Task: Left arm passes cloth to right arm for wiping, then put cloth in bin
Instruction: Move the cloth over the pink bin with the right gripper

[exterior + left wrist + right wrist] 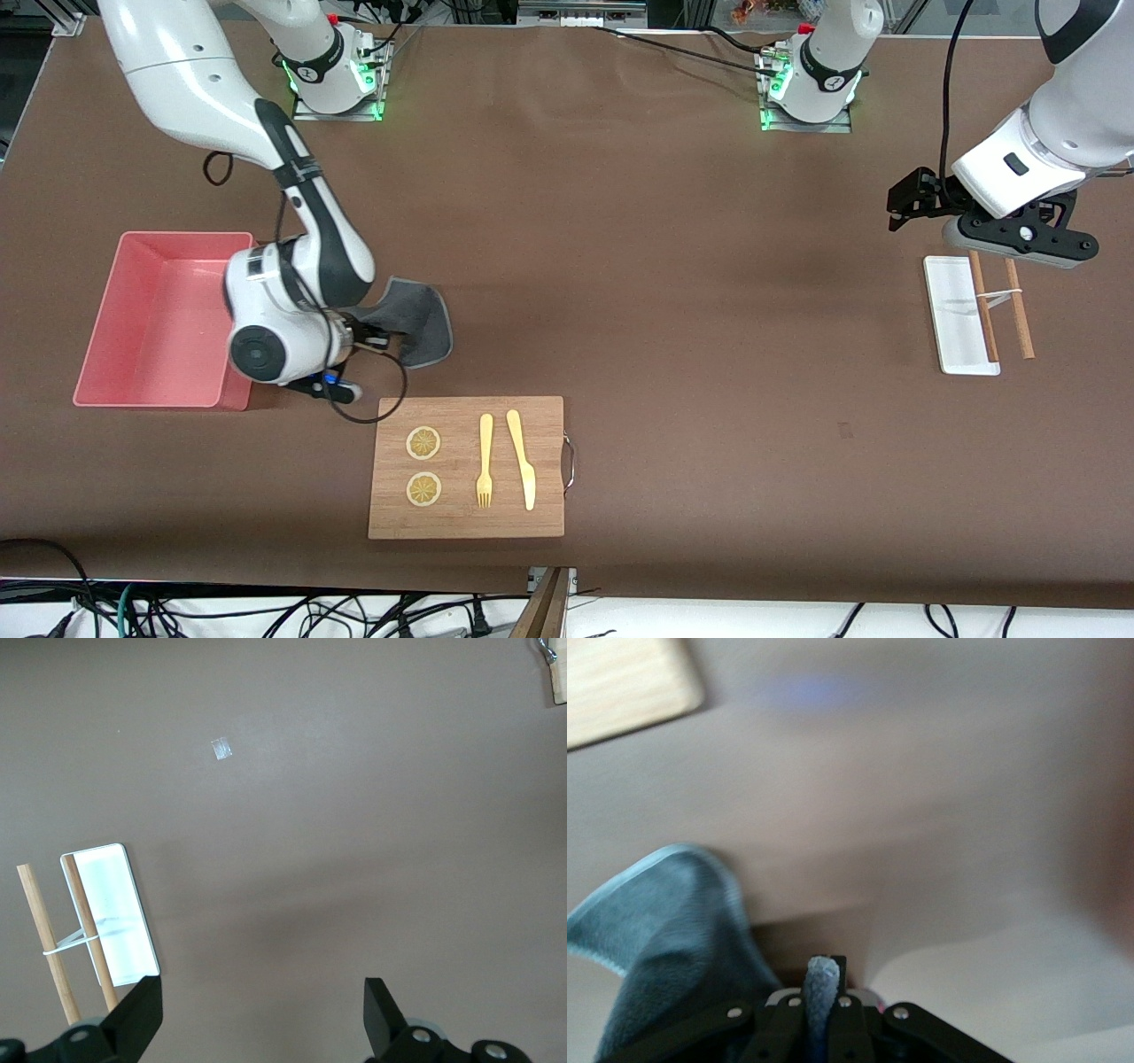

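The cloth (418,321) shows its dark grey face and trails over the table between the pink bin (182,237) and the wooden board. My right gripper (361,339) is shut on one edge of it, low beside the bin's wall on the side toward the left arm's end. In the right wrist view the cloth (664,921) is pinched between the shut fingers of the gripper (824,979). The bin is empty. My left gripper (912,202) is open and empty, up over the table beside the white tray, at the left arm's end. In the left wrist view it (261,1005) holds nothing.
A wooden cutting board (540,416) with two lemon slices (423,443), a yellow fork (485,461) and a knife (523,459) lies nearer the front camera than the cloth. A white tray (952,310) and two wooden sticks (1017,306) lie under the left arm.
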`<state>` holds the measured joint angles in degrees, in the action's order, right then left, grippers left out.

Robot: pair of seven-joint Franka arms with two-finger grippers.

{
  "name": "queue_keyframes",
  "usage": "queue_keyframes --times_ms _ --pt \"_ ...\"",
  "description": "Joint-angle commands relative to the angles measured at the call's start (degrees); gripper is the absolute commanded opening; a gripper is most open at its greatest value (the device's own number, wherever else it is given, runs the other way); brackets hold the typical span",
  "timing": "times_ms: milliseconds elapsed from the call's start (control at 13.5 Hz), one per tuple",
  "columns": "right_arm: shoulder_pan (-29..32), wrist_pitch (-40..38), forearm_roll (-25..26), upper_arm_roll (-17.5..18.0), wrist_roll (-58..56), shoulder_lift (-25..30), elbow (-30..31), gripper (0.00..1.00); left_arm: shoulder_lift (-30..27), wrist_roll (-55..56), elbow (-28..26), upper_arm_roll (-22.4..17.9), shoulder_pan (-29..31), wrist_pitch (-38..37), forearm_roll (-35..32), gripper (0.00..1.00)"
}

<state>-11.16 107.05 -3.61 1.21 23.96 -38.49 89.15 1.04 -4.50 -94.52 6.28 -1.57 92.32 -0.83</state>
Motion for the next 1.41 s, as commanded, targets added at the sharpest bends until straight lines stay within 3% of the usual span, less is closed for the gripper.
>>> queue_keyframes --times_ms 0,296,593,889,1111,1333 --pt "0.8 -8.4 0.1 -0.6 -2.3 4.3 -2.9 0.0 0.3 -0.2 0.9 0.3 -0.1 0.0 -2.1 1.0" --pt "3.1 -28.0 2.7 -2.2 -6.3 6.8 -13.7 0.0 0.3 -0.2 1.0 0.9 0.0 0.0 -2.7 1.0" --pt "4.7 -35.9 3.9 -10.5 -22.6 8.5 -17.0 0.0 0.3 -0.2 1.0 0.9 -0.1 0.0 -2.7 1.0" --pt "5.7 -35.6 9.5 -18.8 -40.0 8.8 -16.7 0.0 0.4 -0.2 1.0 0.9 -0.1 0.0 -2.7 1.0" --pt "6.9 -33.3 10.5 -21.4 -44.2 8.4 -13.4 0.0 0.4 -0.2 1.0 0.9 0.0 0.0 -2.7 1.0" --pt "8.3 -23.9 10.1 -21.6 -45.4 8.0 -5.8 0.0 0.4 -0.2 1.0 1.0 0.0 0.0 -2.7 1.0"
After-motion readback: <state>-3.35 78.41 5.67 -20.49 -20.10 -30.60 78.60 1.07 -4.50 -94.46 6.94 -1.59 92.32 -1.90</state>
